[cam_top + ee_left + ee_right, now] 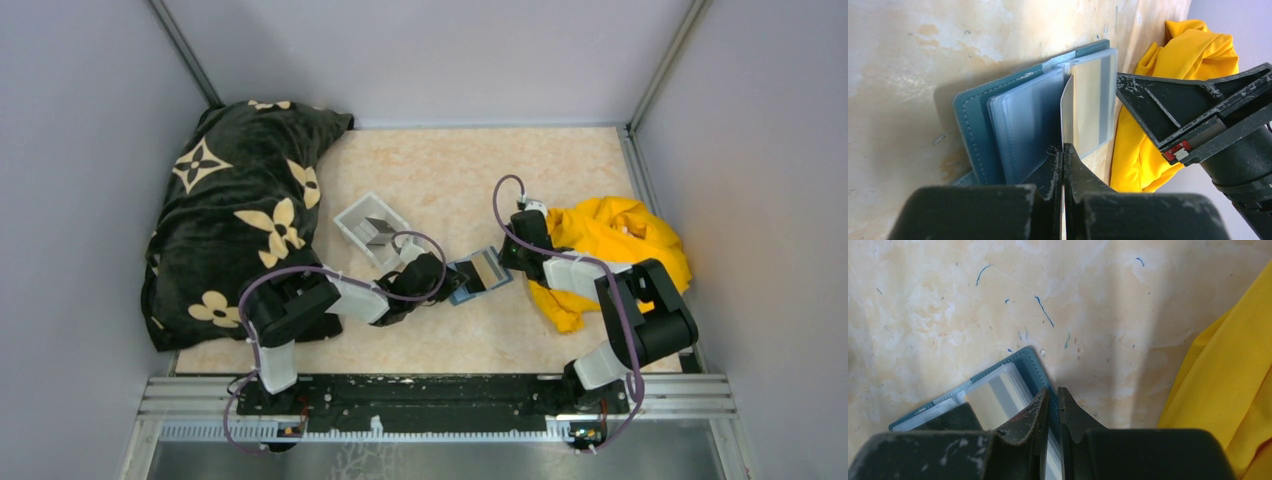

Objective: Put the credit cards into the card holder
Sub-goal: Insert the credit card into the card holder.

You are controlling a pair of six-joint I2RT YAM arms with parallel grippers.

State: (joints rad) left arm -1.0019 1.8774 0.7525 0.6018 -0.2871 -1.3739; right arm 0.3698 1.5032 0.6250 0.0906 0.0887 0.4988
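Note:
The teal card holder (470,280) lies open on the table between both arms. A yellow-tan credit card (1093,100) with a grey stripe sits in its clear sleeve. My left gripper (1063,150) is shut on another thin credit card (1066,112), seen edge-on, whose far end meets the sleeves at the holder's (973,125) fold. From the right, my right gripper (1053,392) is shut on the holder's outer edge (1035,365), pinching teal cover and clear sleeve. In the top view the left gripper (455,280) and right gripper (506,258) face each other across the holder.
A small white tray (352,222) holding grey cards (380,230) stands behind the left arm. A black flowered blanket (240,220) covers the left side. A bunched yellow cloth (615,245) lies at the right, under the right arm. Grey walls enclose the table.

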